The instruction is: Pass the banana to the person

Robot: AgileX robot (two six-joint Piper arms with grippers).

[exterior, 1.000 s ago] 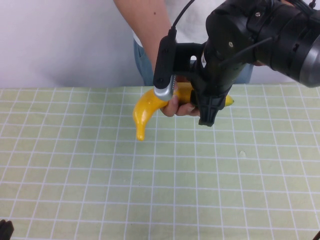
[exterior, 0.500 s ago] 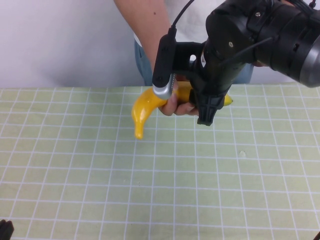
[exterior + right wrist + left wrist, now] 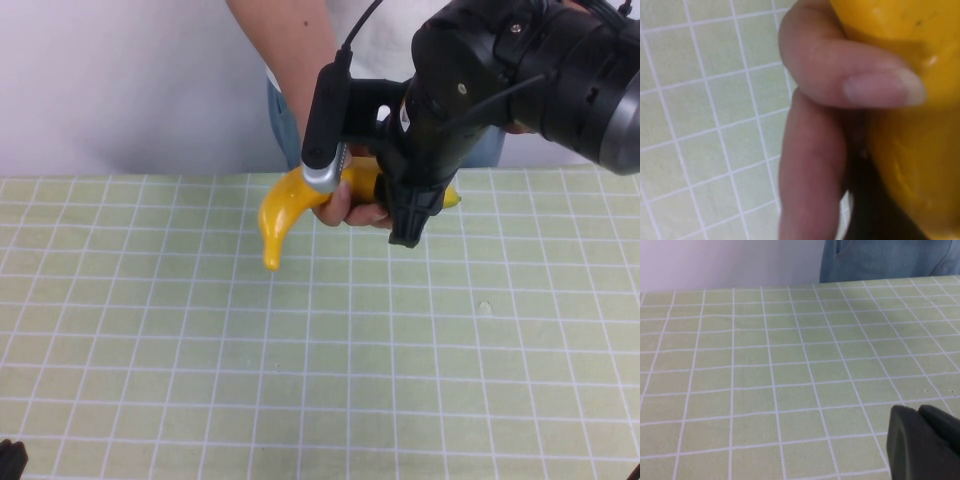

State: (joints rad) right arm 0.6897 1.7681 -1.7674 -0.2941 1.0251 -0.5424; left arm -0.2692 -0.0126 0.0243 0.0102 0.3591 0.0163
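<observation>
The yellow banana (image 3: 283,205) hangs above the table's far edge, its tip pointing down to the left. My right gripper (image 3: 392,226) is shut on its middle. The person (image 3: 300,60) stands behind the table in a white T-shirt and jeans, and their hand (image 3: 350,208) is wrapped around the banana beside my fingers. In the right wrist view the banana (image 3: 910,145) fills the right side of the frame, with the person's fingers (image 3: 840,75) curled over it. My left gripper (image 3: 918,410) is shut and empty, low over the table at the near left, and shows at the near left corner of the high view (image 3: 8,455).
The table (image 3: 200,380) has a light green cloth with a white grid. The person's jeans (image 3: 890,260) show beyond the far edge in the left wrist view. A white wall is behind.
The banana, the person's hand and my right gripper have moved together a little up and to the left. The left arm has not moved.
</observation>
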